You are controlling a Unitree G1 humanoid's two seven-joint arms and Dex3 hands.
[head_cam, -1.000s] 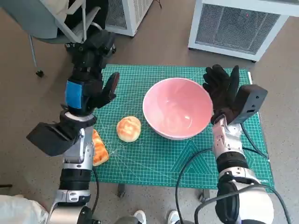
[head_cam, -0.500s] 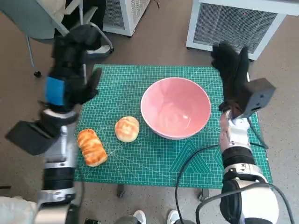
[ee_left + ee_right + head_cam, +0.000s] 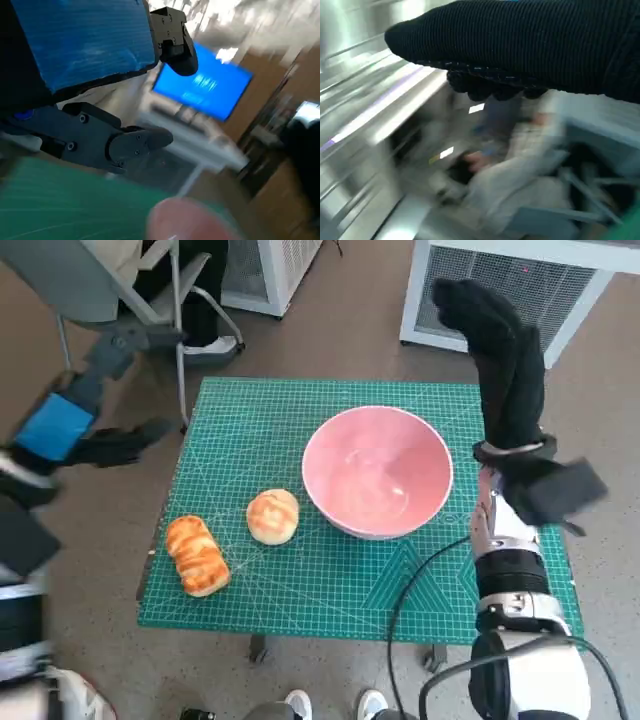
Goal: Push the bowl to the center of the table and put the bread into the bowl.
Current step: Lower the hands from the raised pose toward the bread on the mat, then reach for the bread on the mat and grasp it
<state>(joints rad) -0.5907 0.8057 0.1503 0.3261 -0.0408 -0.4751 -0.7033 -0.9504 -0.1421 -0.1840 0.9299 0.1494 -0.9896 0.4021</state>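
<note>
Green cutting mat (image 3: 300,420) covers the table; we take the pink bowl (image 3: 377,471) as our landmark.

Far left of the bowl, off the mat edge and over the floor, our left hand (image 3: 70,425) hangs with fingers spread, holding nothing. The left wrist view shows those black fingers (image 3: 135,142) apart in open air, with a blurred corner of the bowl (image 3: 192,220) below them. It is well away from any bread, so it looks parked or mid-swing, not reaching.

Left of the bowl and nearer us, the ridged long loaf (image 3: 197,555) lies flat near the mat's front-left corner. Just left of the bowl, close to its rim but apart from it as far as we can tell, sits the round bun (image 3: 273,516). Neither is in the bowl yet.

The bowl itself stands upright, a bit right of mat centre, so the push looks done or nearly so.

Right of the bowl and beyond it, our gloved right hand (image 3: 497,345) is raised, fingers extended and loosely together, gripping nothing, clear of the rim. Right wrist view is motion-blurred, with a person faintly visible.

We judge the bread pick comes next; the bun is nearest.
</note>
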